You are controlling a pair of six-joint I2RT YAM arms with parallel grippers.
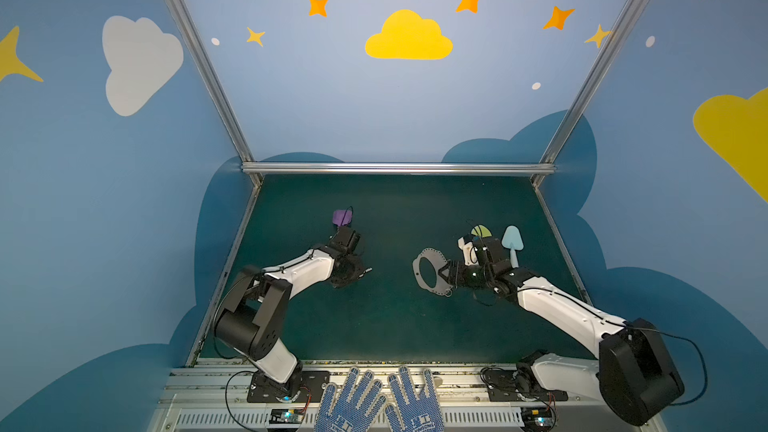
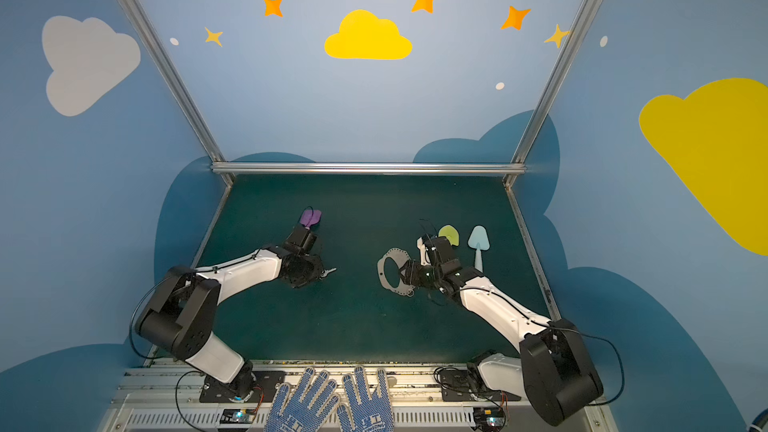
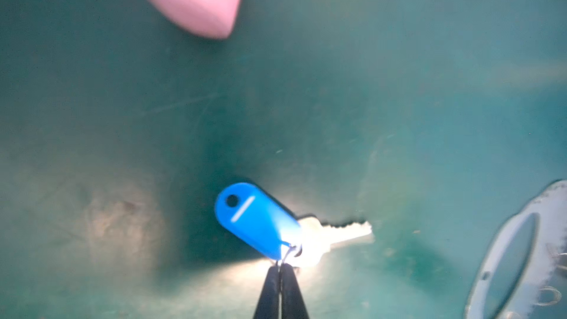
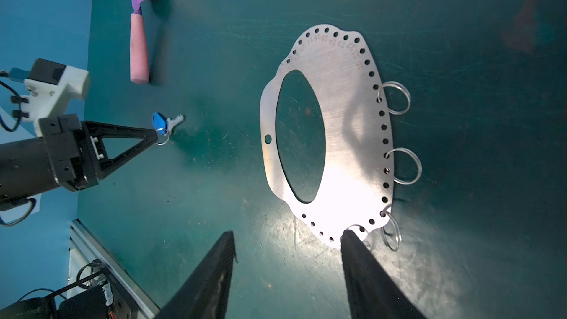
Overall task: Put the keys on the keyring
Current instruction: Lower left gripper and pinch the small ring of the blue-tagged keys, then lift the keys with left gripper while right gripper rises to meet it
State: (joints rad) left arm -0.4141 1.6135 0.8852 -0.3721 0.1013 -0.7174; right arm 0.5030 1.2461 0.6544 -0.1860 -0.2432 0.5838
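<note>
Up close, blue tag [image 3: 257, 219] unseen from above, left claw [image 3: 279, 266] pinching keys [image 4: 167, 122], right claw [image 4: 287, 234] spread at keyring [image 4: 340, 112]

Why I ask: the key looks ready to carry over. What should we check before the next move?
1. Left hand shut on the ring of the small silver key with blue plastic tag: ok.
2. Key lifted off the green mat: cannot tell.
3. Large flat grey oval metal keyring lying flat on the mat: ok.
4. Right hand steadying the keyring: not ok, jaws open, one finger at its edge.
5. Nothing lying between key and keyring: ok.
6. Small wire rings facing the key: not ok, they sit on the far edge.
</note>
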